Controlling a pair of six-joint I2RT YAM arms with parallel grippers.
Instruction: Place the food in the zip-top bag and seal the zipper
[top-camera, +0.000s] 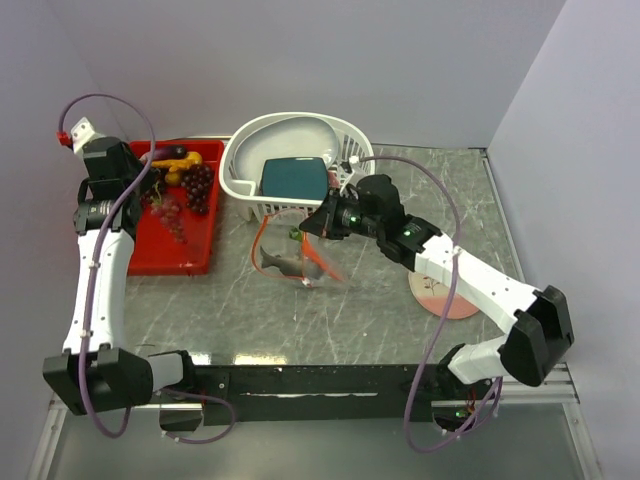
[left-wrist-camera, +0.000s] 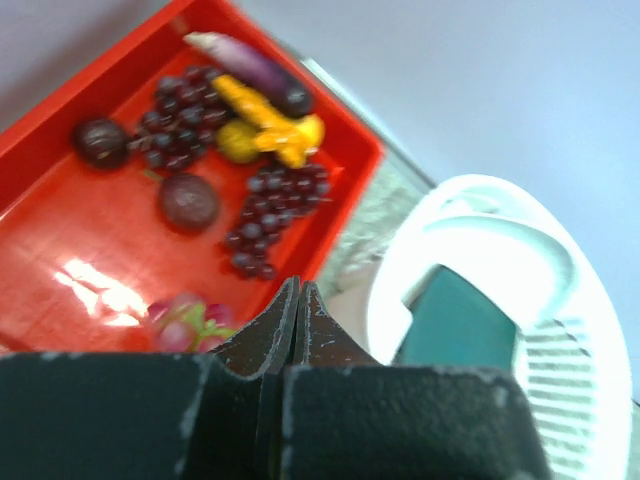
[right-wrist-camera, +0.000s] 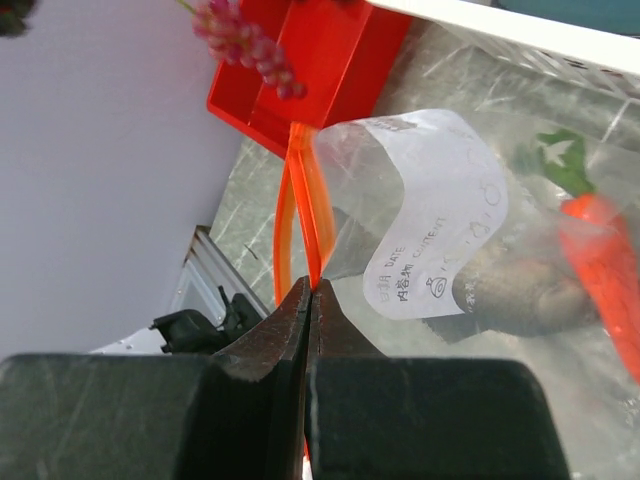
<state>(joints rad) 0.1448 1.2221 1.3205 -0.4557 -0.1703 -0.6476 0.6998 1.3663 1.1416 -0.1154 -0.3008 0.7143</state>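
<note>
The clear zip-top bag hangs from my right gripper in front of the basket, with the grey fish and the orange carrot inside. My right gripper is shut on the red-orange zipper at the bag's mouth; the fish and carrot show through the plastic. My left gripper is shut above the red tray, and a pink grape bunch hangs at its tips. Dark grapes, an eggplant and a yellow fruit lie in the tray.
A white slotted basket holding a teal dish stands behind the bag. A round pink-and-cream plate lies under my right forearm. Two dark round fruits are in the tray. Walls close in at the back and both sides.
</note>
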